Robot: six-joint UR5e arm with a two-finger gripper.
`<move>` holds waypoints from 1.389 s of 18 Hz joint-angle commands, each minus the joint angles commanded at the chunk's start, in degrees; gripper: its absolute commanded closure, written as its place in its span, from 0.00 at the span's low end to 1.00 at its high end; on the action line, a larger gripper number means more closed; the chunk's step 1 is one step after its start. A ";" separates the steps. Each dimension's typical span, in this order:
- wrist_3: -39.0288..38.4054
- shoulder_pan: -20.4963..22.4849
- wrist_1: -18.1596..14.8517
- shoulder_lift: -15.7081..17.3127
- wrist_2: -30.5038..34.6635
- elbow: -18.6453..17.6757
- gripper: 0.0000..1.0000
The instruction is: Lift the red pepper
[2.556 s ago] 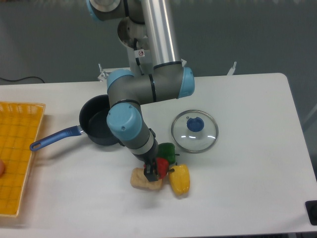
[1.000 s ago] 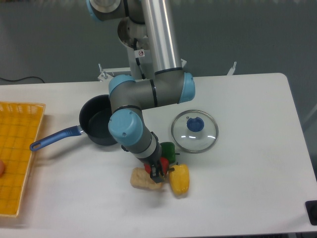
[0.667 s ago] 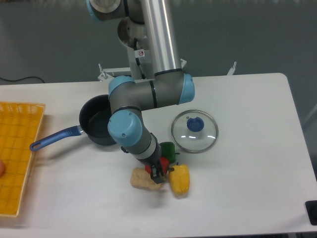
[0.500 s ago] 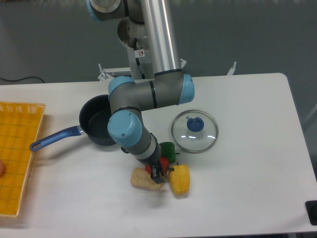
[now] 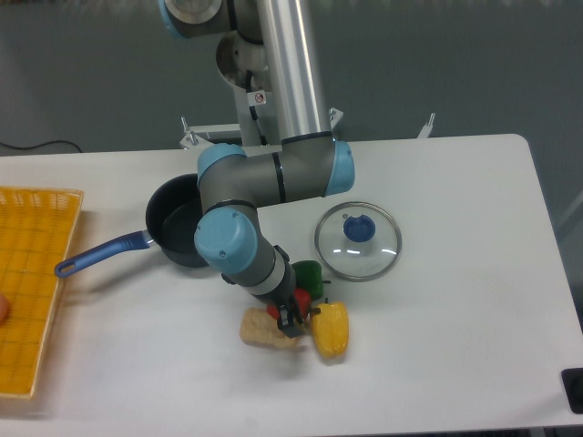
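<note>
Now my gripper is down on the red pepper, fingers apparently not yet clamped on it, though the wrist hides most of the contact. Since 2.6 s ago I have descended and shifted slightly; over the last second little changed. Green pepper and yellow pepper crowd it; judged not yet ready for lift.

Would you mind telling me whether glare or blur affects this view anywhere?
Camera view: bright reflections streak the glass lid; the picture is soft overall, and the hand blocks most of the red pepper, so its hold cannot be read.
</note>
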 joint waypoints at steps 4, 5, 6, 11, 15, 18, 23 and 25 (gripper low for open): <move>-1.41 -0.09 0.00 -0.09 0.00 0.00 0.10; -1.50 -0.09 0.00 -0.17 0.09 0.00 0.10; -1.50 -0.17 0.00 -0.18 0.09 0.00 0.11; -3.08 -0.44 -0.09 -0.18 0.26 0.17 0.29; -4.57 -0.53 -0.18 -0.09 0.35 0.26 0.41; -4.84 -0.53 -0.26 0.61 0.44 0.44 0.41; -5.01 -0.44 -2.37 3.16 0.35 0.09 0.41; -6.15 0.08 -2.81 4.21 -0.26 0.17 0.41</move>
